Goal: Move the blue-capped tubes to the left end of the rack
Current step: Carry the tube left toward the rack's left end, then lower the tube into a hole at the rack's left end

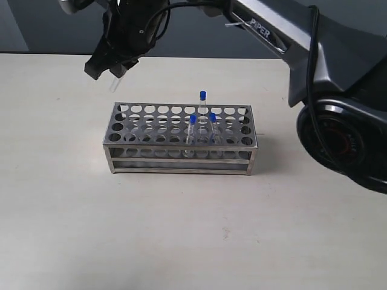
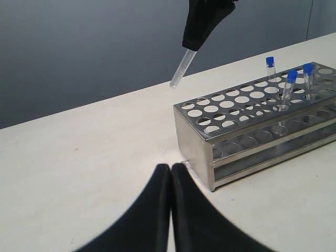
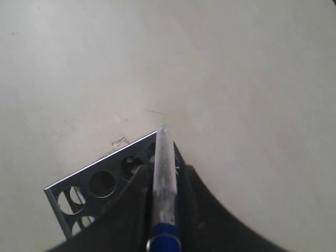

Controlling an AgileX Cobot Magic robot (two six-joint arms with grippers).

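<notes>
At upper left of the exterior view, the right claw (image 1: pixel 112 67) grips a blue-capped tube (image 1: pixel 113 84) by its cap end, long axis slightly tilted, tip hanging clear above the rack's (image 1: pixel 175 158) left-end holes.

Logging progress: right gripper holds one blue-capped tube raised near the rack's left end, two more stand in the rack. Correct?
No: three blue-capped tubes stand in the rack, not two, per the exterior view. The right gripper does hold a fourth tube.

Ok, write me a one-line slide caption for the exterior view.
The right gripper holds a blue-capped tube in the air near the left end of the rack; three more tubes stand right of centre.
</notes>
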